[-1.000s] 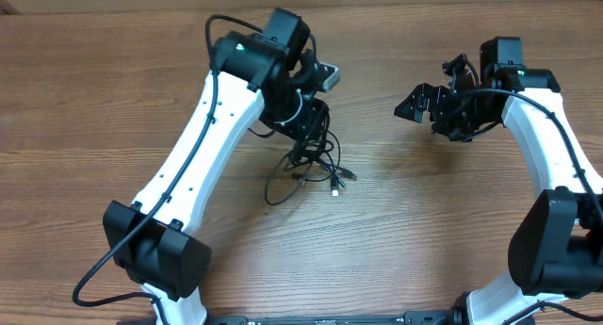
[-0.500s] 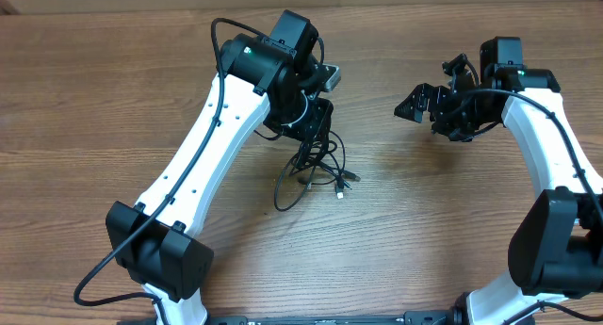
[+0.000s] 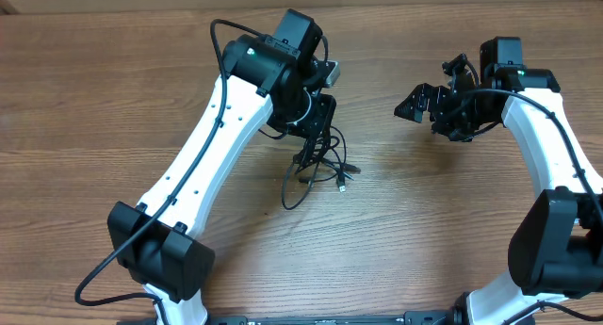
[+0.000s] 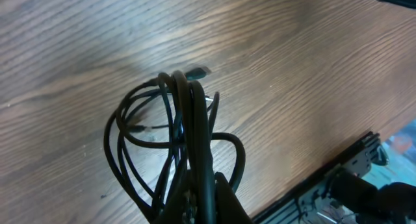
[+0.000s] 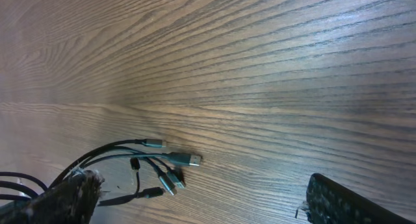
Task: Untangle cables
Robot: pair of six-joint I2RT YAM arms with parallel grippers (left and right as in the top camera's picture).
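The cables [image 3: 317, 169] are a bunch of thin black cords hanging in loops from my left gripper [image 3: 316, 137], a little left of the table's middle. The lowest loop and the plug ends hang above the wood. In the left wrist view the bundle [image 4: 192, 113] runs straight up between the fingers, and my left gripper [image 4: 201, 188] is shut on it. To the right, my right gripper [image 3: 421, 101] stands open and apart from the bunch. The right wrist view shows several plug ends [image 5: 185, 160] hanging above the wood ahead of my right gripper [image 5: 201, 191], with nothing between its fingers.
The wooden table [image 3: 94, 108] lies bare around the bunch. A thick black cable runs along the left arm [image 3: 188, 165]. The table's front edge with the arm mounts [image 4: 351, 165] shows in the left wrist view.
My left gripper has moved a little to the right with the cables. The hanging loop has drawn in narrower and shifted right with it. The right arm has stayed still.
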